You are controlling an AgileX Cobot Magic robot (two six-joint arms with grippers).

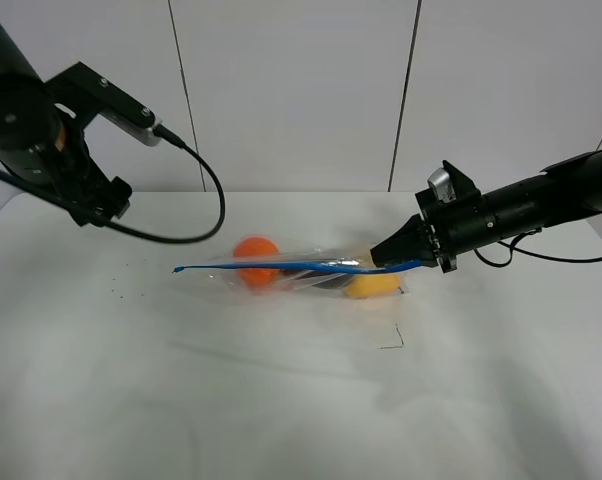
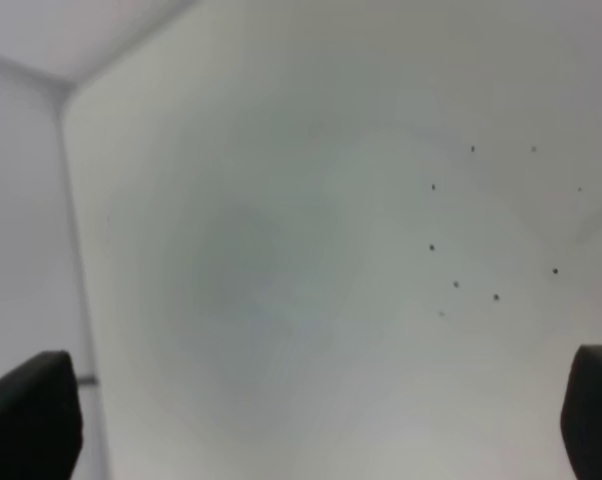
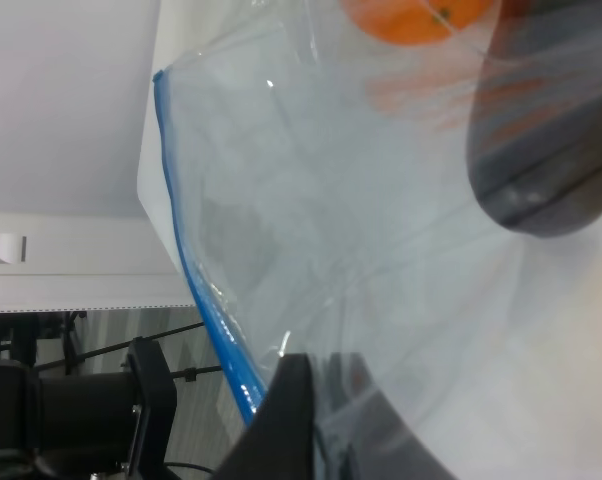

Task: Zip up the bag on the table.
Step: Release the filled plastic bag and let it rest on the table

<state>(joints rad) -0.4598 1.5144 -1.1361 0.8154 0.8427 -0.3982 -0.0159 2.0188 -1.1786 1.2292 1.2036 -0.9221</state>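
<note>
1. From above, on the middle of the white table (image 1: pixel 281 400), the bag (image 1: pixel 299 278) lies flat with its blue zipper strip (image 1: pixel 281 267) running across the view. An orange fruit (image 1: pixel 256 256) and a yellow fruit (image 1: pixel 373 287) show through the film. The right gripper (image 1: pixel 393 256) has its jaws pinched together on the strip's right end. The left gripper (image 1: pixel 105 204) hangs high over the table's far left, well apart from the bag.

2. At the left wrist, two dark fingertips (image 2: pixel 26 415) sit at opposite edges of the view, wide apart, with nothing between them. Below is bare tabletop with a few dark specks (image 2: pixel 431 246); the bag is out of sight.

3. At the right wrist, crinkled clear film fills the view and the blue strip runs into a dark finger (image 3: pixel 286 420) pressed against the film. The orange fruit shows at one edge. Beside it is a dark rounded shape (image 3: pixel 541 160); whether it is a fruit or the other finger I cannot tell.

4. Risk, as I judge it: the strip's far end is held by nothing, so sliding the pinch along it would likely drag the whole bag instead of sealing it. The bulging fruits may hold the mouth apart, and thin film could slip from the jaws or crumple.
</note>
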